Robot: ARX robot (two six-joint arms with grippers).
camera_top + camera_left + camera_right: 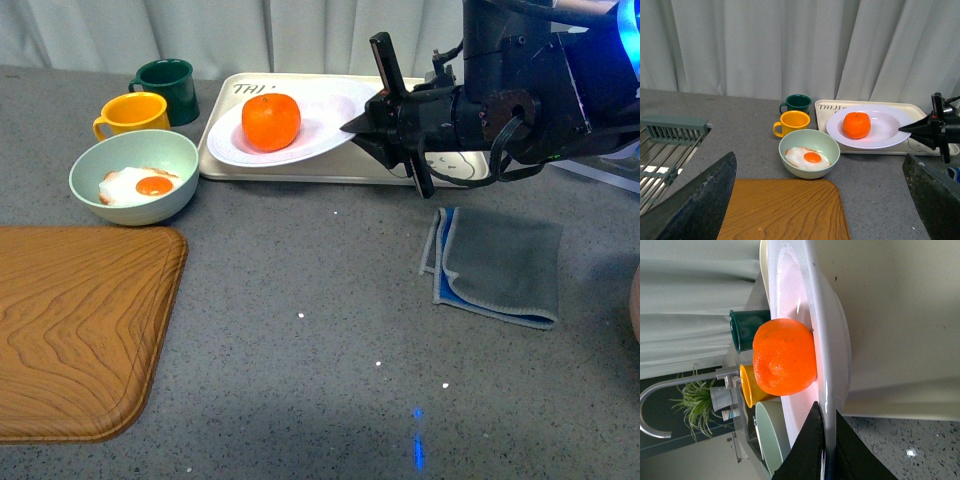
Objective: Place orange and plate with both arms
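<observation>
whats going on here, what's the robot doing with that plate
The right end effector is shut on the rim of the plate, pinching it from the right side. The orange sits in the plate, and the plate is over the cream tray; whether it has been lifted is not clear. The left end effector is open, holds nothing and is well away from the plate, near the wooden board.

The right arm (pixel 520 100) is a black, blocky housing with a round hub on its side, looped black cables and a blue glow. The right hand (pixel 350 128) has flat black fingers tapering to points. The left hand (pixel 818 160) has dark grey, speckled fingers (pixel 695 200).
</observation>
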